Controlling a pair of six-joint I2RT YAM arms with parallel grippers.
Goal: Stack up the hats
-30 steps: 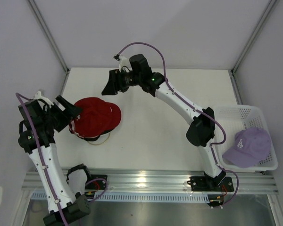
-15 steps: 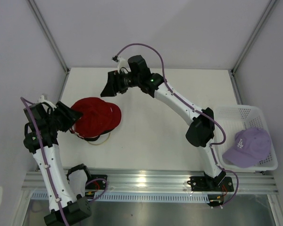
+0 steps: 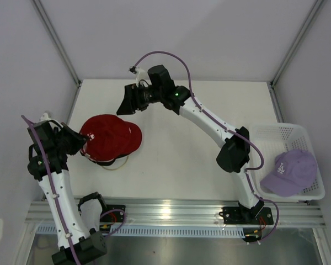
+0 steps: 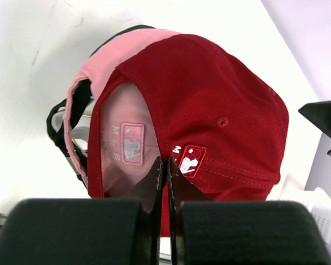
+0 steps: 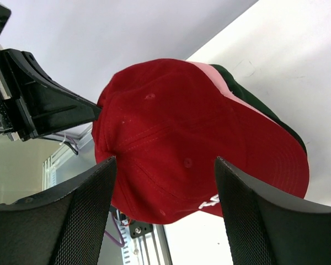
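A red hat (image 3: 113,135) tops a stack at the table's left. Beneath it show a pink hat (image 4: 124,47) and a dark green hat (image 5: 248,91). My left gripper (image 3: 84,144) is shut on the red hat's (image 4: 220,110) rear edge: one finger lies over the pink inside, the other over the red outside by the small logo, as the left gripper (image 4: 166,161) shows in its own view. My right gripper (image 3: 126,102) hangs open above the stack's far side, with the red hat (image 5: 171,138) below its spread fingers (image 5: 88,210), apart from them. A lavender hat (image 3: 295,170) lies in the basket.
A white mesh basket (image 3: 281,132) sits at the table's right edge. A gold wire stand (image 3: 118,164) peeks out under the stack's near side. The metal rail (image 3: 176,212) runs along the table's near edge. Booth walls stand close on the left and behind.
My left gripper has shut on the red hat's rear edge, and its arm has shifted slightly toward the near side. The right gripper has shifted a little left, still open.
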